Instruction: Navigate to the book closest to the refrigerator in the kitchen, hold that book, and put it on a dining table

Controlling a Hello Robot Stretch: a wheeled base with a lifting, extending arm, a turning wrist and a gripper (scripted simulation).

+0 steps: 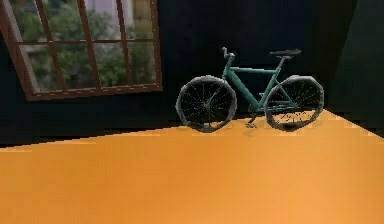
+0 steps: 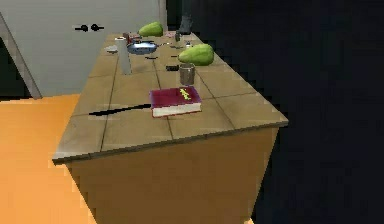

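Note:
A dark red book [image 2: 176, 99] with a gold mark on its cover lies flat on a tiled brown counter [image 2: 120, 125] in the arm side view, near the counter's middle and slightly toward its right edge. A thin dark shape [image 2: 118, 111], perhaps a knife, lies just left of the book.
Farther up the counter stand a metal cup [image 2: 187, 72], two green rounded things [image 2: 200, 54], a blue-rimmed plate [image 2: 141, 46] and a pale upright shaker [image 2: 126, 62]. A white door [image 2: 70, 45] stands behind. In the forward view a teal bicycle [image 1: 250, 92] leans on a dark wall beside a window [image 1: 85, 45]; orange floor [image 1: 190, 170] lies ahead.

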